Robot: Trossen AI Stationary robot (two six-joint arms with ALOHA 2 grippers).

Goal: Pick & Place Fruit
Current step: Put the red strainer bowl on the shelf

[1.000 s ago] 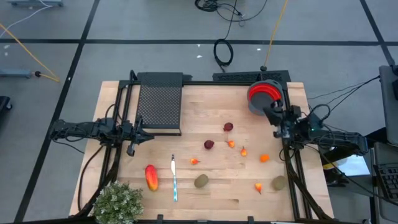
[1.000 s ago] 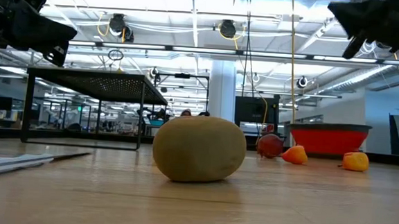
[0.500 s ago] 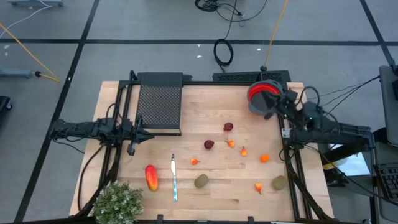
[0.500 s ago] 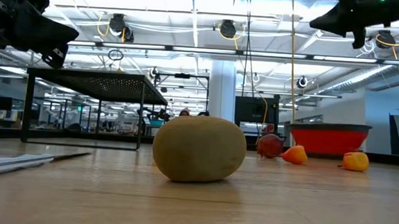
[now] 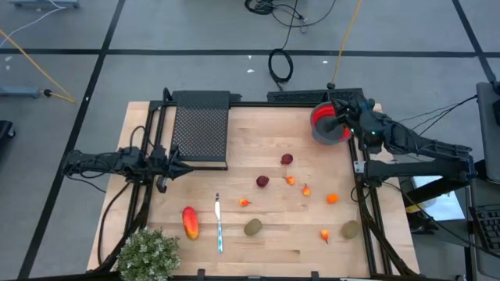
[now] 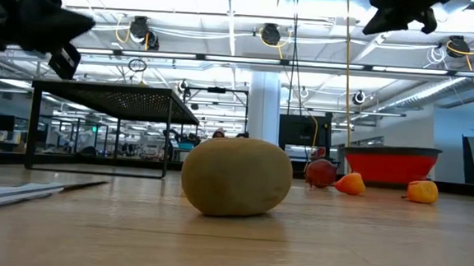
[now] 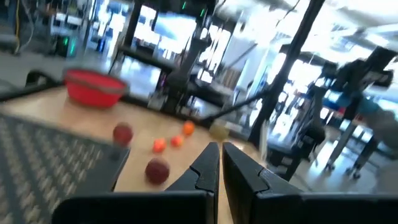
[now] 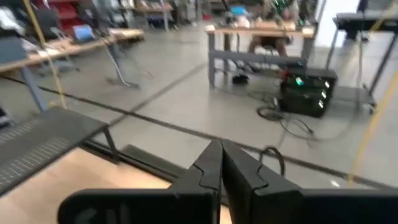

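Swinging away from the table's right edge, the right gripper has travelled toward the far right corner over the last second and now hangs above the red round bowl there, its two dark fingers pressed together with nothing between them. Its own camera looks out past the table's far edge onto grey floor and distant benches. On the opposite side, the left gripper has barely shifted; it hovers at the table's left edge just beside the near corner of the black perforated metal rack, fingers almost touching and empty. All the fruit lies loose on the pale wooden tabletop, none of it in the bowl. Nearest the left gripper is an elongated red-orange fruit, lying beside a slim silver-and-teal knife. A brown-green oval kiwi sits just past the knife, and it fills the middle of the low view; a second kiwi rests near the right edge. Two dark red balls lie toward the table's middle, apart from each other. Small orange bits are scattered between them and the right side. A bushy green plant stands at the near left corner.
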